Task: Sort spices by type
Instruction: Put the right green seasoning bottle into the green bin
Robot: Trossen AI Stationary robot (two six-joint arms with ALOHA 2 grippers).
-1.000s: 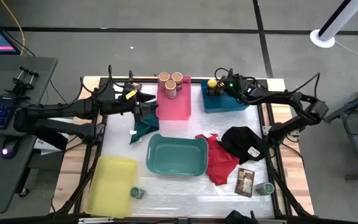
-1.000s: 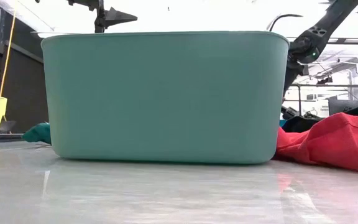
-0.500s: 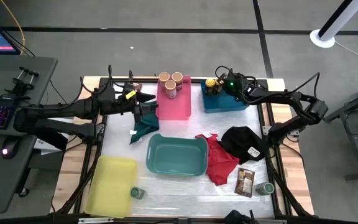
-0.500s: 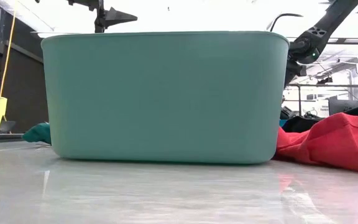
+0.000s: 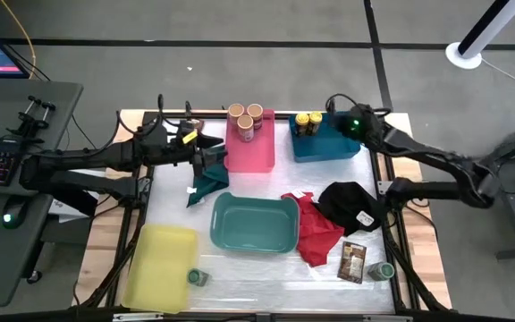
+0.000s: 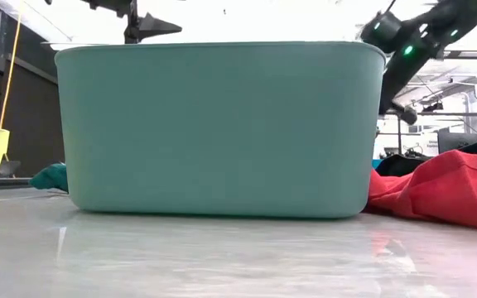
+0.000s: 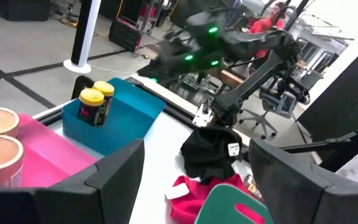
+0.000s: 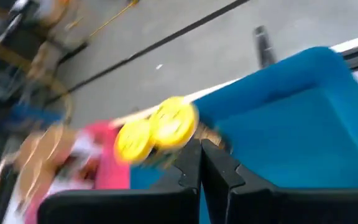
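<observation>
Three tan-lidded jars (image 5: 245, 116) stand upright, close together, at the far end of the pink bin. Two yellow-lidded jars (image 5: 308, 120) stand side by side in a corner of the blue bin. A flat brown packet (image 5: 353, 262) lies on the table, a green-lidded jar (image 5: 384, 270) just beside it. Another green-lidded jar (image 5: 196, 277) stands beside the yellow bin.

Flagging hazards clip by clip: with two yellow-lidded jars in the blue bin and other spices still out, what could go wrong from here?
The shut right gripper hangs over the blue bin; a low swing might topple the two yellow-lidded jars. The brown packet and green-lidded jar sit near the table's front edge and could be nudged off.
</observation>
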